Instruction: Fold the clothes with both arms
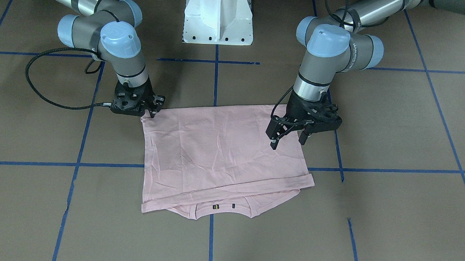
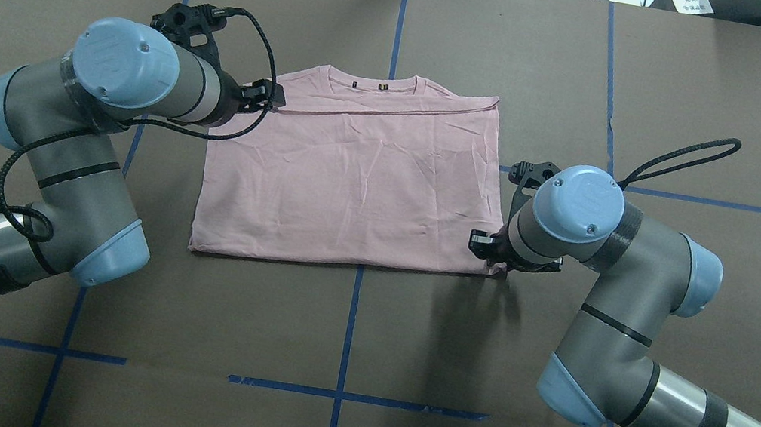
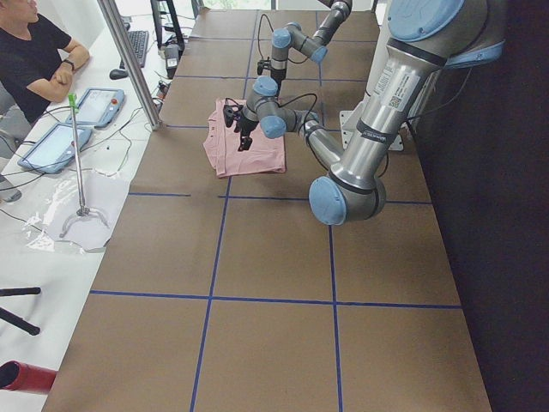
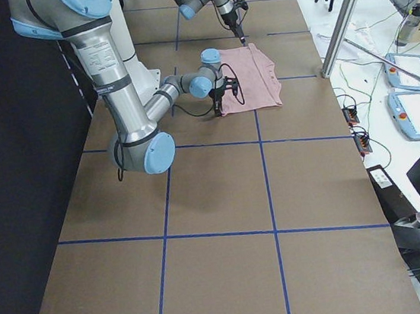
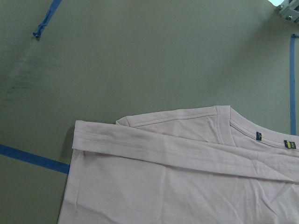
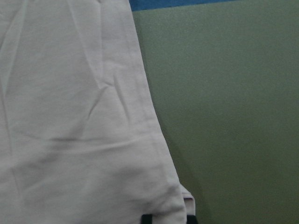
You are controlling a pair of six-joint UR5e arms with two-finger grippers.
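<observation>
The pale pink T-shirt (image 1: 223,150) lies folded flat on the brown table, plain side up. Its collar with small dark tags (image 1: 215,206) points away from the robot. It also shows in the overhead view (image 2: 355,179) and both wrist views (image 5: 187,186) (image 6: 70,116). My left gripper (image 1: 287,143) is open and empty. It hangs a little above the shirt's far left part (image 2: 268,96). My right gripper (image 1: 150,114) is down at the shirt's near right corner (image 2: 486,245). Its fingers are closing on that corner. The cartoon print is hidden.
The white pedestal base (image 1: 218,18) stands at the robot's side of the table. Blue tape lines (image 2: 350,331) grid the brown surface. An operator (image 3: 34,51) sits at a side bench with tablets (image 3: 94,107) and cables beyond the table's far edge.
</observation>
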